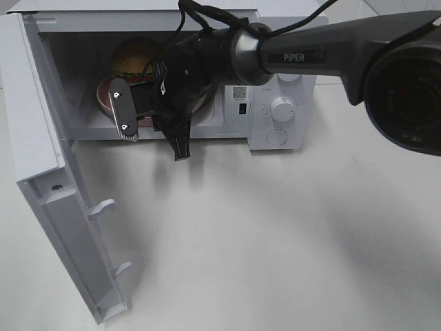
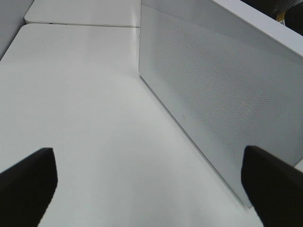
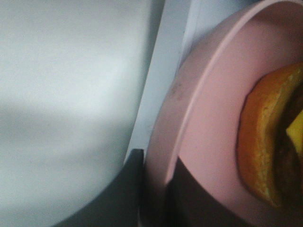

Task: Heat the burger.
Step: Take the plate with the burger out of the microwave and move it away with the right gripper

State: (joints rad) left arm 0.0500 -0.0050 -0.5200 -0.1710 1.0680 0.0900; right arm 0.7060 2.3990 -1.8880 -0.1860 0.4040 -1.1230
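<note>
The burger [image 1: 136,57] sits on a pink plate [image 1: 103,93] inside the open microwave [image 1: 282,103] at the upper left of the high view, its bun against the back of the cavity. The microwave door [image 1: 41,138] swings out toward the lower left of that frame. The right claw [image 3: 154,189] reaches into the opening from the upper right, its two dark fingers [image 3: 118,194] pressed together on the plate's rim, one on each side of the edge. In the right wrist view the burger shows at the right edge, on the plate. The left claw [image 2: 151,189] is spread wide above the white tabletop [image 2: 85,94], beside the door's dotted panel.
</note>
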